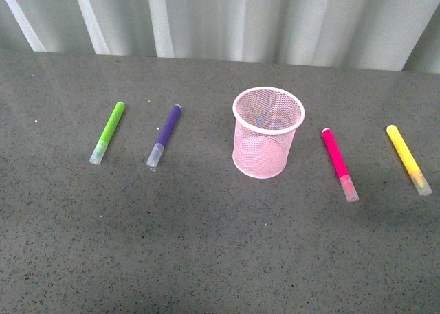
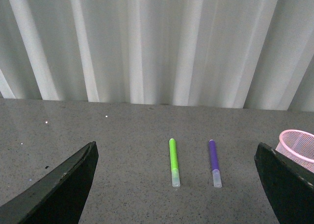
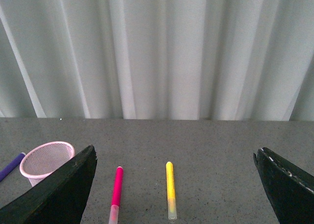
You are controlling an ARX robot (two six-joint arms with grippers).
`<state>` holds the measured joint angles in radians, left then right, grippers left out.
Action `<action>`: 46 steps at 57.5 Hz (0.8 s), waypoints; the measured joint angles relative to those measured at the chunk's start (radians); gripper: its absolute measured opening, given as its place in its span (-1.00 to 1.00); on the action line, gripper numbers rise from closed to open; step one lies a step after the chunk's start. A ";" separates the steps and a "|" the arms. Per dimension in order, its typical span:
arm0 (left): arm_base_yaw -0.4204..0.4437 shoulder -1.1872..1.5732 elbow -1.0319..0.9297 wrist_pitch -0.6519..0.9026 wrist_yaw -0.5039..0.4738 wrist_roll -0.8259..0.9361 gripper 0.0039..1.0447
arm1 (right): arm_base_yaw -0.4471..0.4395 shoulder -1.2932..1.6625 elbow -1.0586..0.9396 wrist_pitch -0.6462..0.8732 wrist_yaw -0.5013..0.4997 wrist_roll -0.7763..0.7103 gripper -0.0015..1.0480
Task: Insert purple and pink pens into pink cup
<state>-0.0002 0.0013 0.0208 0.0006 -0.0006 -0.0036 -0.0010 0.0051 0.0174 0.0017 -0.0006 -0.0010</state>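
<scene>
The pink mesh cup (image 1: 267, 132) stands upright mid-table and holds nothing. A purple pen (image 1: 165, 135) lies flat to its left, a pink pen (image 1: 339, 163) flat to its right. No arm shows in the front view. In the left wrist view my left gripper (image 2: 176, 185) is open, well back from the purple pen (image 2: 214, 162), with the cup's rim (image 2: 298, 146) at the frame edge. My right gripper (image 3: 174, 187) is open too, back from the pink pen (image 3: 116, 190); the cup (image 3: 45, 160) is partly behind one finger (image 3: 59, 192).
A lime green pen (image 1: 108, 131) lies left of the purple one, also seen as the green pen (image 2: 173, 161). A yellow pen (image 1: 408, 159) lies right of the pink one, shown as the yellow pen (image 3: 170, 188). A white corrugated wall (image 1: 227, 18) closes off the table's far edge.
</scene>
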 joint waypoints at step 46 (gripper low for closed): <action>0.000 0.000 0.000 0.000 0.000 0.000 0.88 | 0.000 0.000 0.000 0.000 0.000 0.000 0.86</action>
<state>-0.0002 0.0013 0.0208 0.0006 -0.0006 -0.0036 -0.0010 0.0051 0.0174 0.0017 -0.0006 -0.0010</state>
